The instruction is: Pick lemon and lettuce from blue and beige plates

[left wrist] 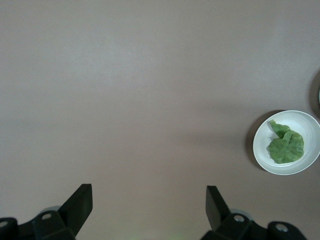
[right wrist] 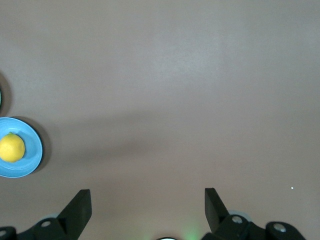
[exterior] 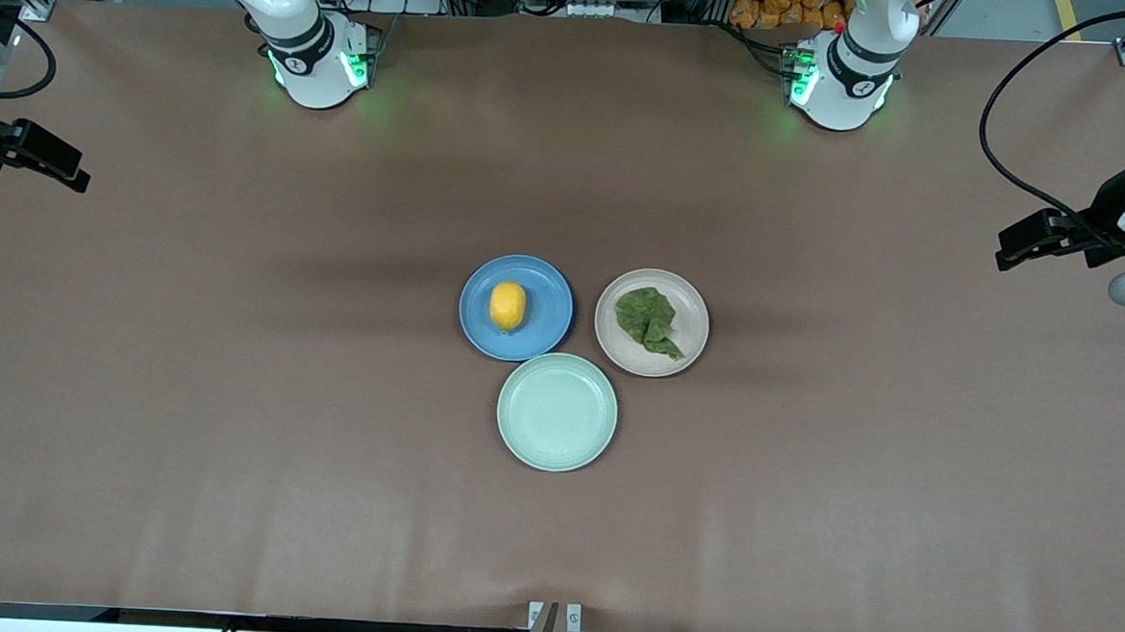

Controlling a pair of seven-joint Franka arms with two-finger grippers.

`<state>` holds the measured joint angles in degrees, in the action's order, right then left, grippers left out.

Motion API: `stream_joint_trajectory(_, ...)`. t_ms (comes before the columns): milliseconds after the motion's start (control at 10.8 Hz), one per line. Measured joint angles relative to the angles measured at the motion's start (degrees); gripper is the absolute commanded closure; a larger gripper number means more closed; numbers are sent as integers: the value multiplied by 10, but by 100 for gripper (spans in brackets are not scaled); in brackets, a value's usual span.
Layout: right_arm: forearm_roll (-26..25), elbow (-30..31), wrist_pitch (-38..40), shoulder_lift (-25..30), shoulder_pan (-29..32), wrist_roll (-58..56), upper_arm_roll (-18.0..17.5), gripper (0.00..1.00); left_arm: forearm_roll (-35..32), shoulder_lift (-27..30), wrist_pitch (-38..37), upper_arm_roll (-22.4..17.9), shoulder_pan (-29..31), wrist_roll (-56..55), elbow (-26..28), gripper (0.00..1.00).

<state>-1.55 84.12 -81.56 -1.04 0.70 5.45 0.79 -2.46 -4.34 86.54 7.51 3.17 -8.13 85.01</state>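
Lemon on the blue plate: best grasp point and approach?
Grip the lemon across its short middle, coming straight down. It lies on its side in the blue plate, long axis running toward the front camera, so the narrow width probably suits open fingers. The right gripper, open over bare table, looks the likelier choice.

Lemon (exterior: 507, 306) on blue plate (exterior: 516, 308), lettuce (exterior: 649, 321) on beige plate (exterior: 652, 322). Plates side by side mid-table (exterior: 231, 385), not touching; blue toward right arm's end, beige toward left arm's end. Third plate (exterior: 556, 412) nearer front camera, between them, just beside both. Left end effector (left wrist: 149, 205) and right end effector (right wrist: 148, 205) well apart from plates, over opposite table ends.
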Motion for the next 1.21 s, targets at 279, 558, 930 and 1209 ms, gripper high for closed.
stream_joint_trajectory(279,0,-2,0,-2,0,4,0,0,0,0,0,1,0,0,-3,0)
stream_joint_trajectory(558,0,-3,0,-4,0,5,0,0,-5,0,0,-1,2,4,-4,0)
stream_joint_trajectory(930,1,-3,0,-6,-2,6,-4,0,54,-17,3,1,0,12,5,0)
stream_joint_trajectory(1209,2,-3,2,-27,-7,6,-7,0,67,-35,51,13,-19,-16,46,0)
